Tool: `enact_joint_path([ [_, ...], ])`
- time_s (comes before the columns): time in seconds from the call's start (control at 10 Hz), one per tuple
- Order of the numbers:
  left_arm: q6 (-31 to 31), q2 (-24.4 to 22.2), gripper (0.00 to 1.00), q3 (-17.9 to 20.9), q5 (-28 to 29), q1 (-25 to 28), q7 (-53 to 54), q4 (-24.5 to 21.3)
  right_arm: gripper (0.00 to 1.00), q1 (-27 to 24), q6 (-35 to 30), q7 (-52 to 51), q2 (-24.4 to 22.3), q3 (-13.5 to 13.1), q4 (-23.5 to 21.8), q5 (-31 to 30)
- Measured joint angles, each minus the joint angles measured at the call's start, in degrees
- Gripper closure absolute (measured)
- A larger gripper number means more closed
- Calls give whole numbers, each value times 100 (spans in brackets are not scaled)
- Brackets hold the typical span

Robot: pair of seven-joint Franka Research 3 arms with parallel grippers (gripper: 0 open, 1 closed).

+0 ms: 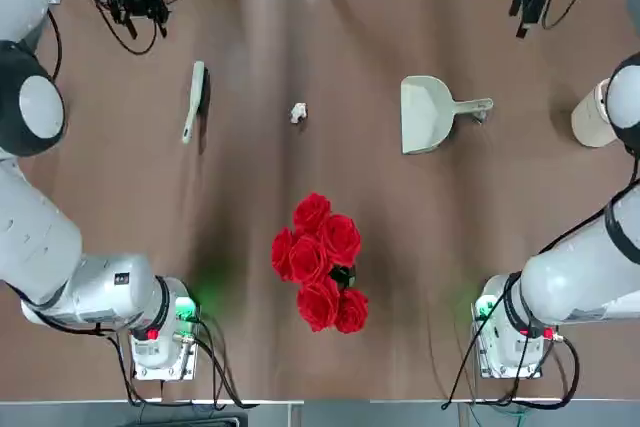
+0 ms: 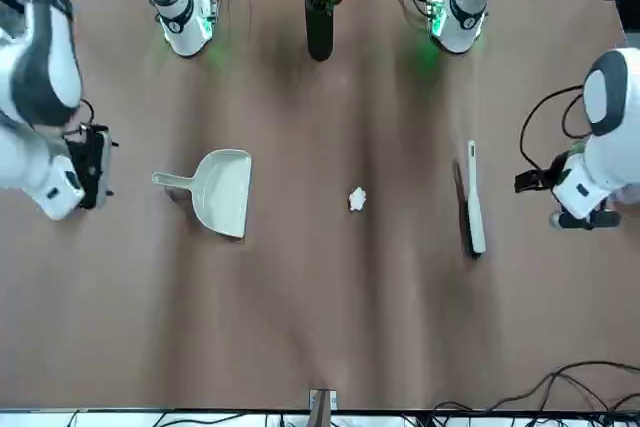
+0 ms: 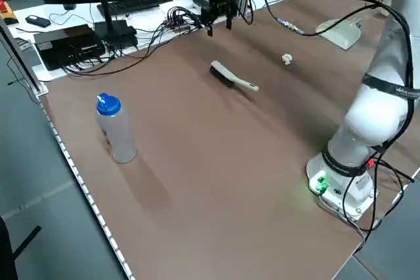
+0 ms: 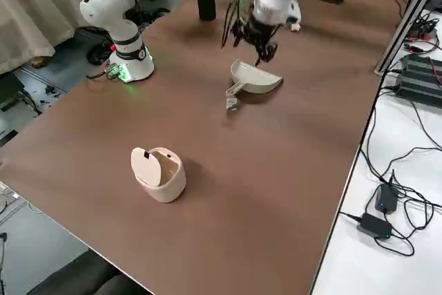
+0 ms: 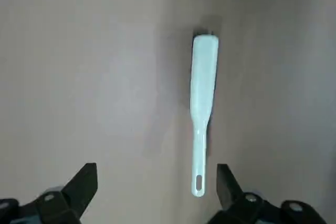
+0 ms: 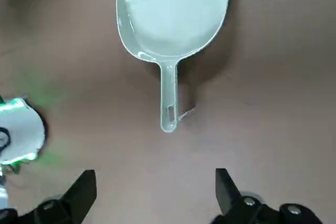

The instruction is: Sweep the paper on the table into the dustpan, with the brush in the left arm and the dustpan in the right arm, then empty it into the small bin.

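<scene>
End effectors both gape empty, left [image 5: 157,178] and right [image 6: 156,183] at the lower edge of their wrist views; overhead, the brush [image 1: 193,103] lies upper left, dustpan [image 1: 429,113] upper right, and a careless sweep could flick the paper [image 1: 299,113] past the scoop

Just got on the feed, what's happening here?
Nothing is being held. The open left gripper hangs over the table near the brush, the open right gripper near the dustpan. The paper scrap lies unswept between the two tools, and the small bin stands at the robot's right.
</scene>
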Motion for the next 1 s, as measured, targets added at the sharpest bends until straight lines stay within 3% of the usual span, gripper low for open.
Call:
enact_joint_path([
  [0.3,891,-447,0,-29,15,-9,-15,-1364,0,5,1442,-384,-101,2,-1498,0],
  [0.5,1162,-713,0,-34,16,-10,-13,-1974,0,131,2003,-438,-221,14,-2081,1],
  [0.7,1489,-701,1,-63,16,-29,-21,-2224,0,418,2388,-432,-260,21,-2389,1],
  [1.0,2463,-510,1,-71,17,-35,-22,-2893,0,474,2781,-432,-264,11,-2487,1],
])
